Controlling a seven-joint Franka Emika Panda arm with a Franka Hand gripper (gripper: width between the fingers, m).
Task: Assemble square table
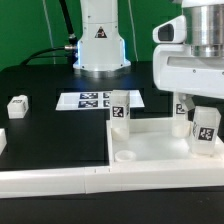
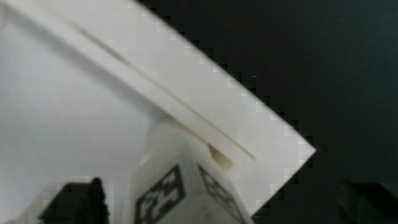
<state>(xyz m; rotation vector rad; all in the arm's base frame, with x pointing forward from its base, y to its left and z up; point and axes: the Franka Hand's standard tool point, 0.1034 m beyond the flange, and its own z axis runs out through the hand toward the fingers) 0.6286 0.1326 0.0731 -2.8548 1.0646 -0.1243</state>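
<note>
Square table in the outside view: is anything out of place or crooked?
One leg post sits loose on the black table, off at the exterior view's left, apart from the square top, where other posts stand upright. Nothing looks damaged or spilled.

Where I work.
Green backdrop (image 1: 150, 18) behind my black table (image 1: 40, 85); black cables (image 1: 40, 50) lie at its far edge.
</note>
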